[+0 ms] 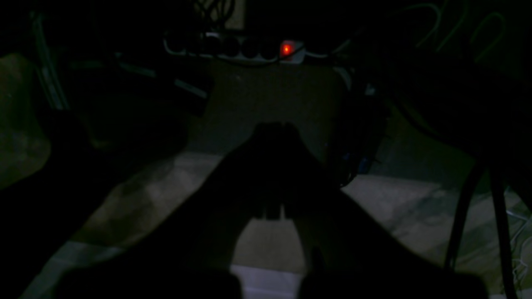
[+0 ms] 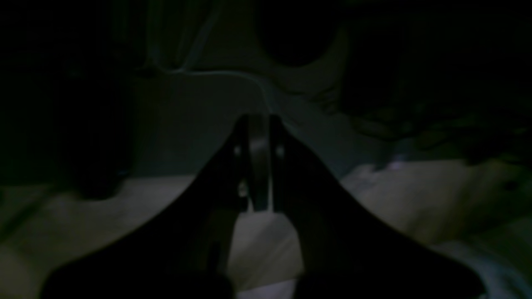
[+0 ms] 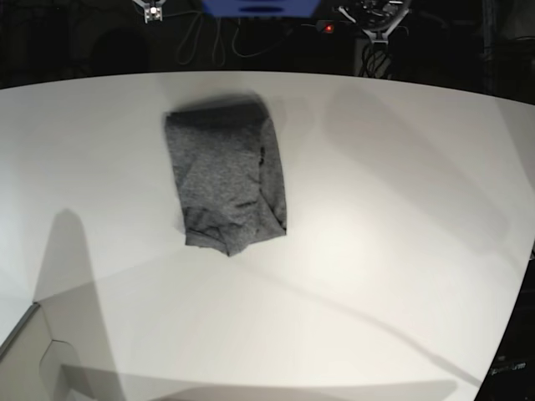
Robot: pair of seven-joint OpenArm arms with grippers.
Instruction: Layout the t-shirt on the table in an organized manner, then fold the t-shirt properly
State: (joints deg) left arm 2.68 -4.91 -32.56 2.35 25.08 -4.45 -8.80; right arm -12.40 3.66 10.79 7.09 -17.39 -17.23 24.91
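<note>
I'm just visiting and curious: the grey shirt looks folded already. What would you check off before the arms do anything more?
1. T-shirt folded into a compact bundle: ok, a narrow rectangle.
2. Edges tidy: not ok, the near end is wrinkled and uneven.
3. Shirt fully on the table: ok, well inside the rim.
4. Left gripper empty and shut: ok, fingertips together, no cloth between them.
5. Right gripper free of cloth: ok, its view is dim but shows no cloth; the jaws look shut.
6. Arms clear of the shirt: ok, neither arm is over it in the base view.
</note>
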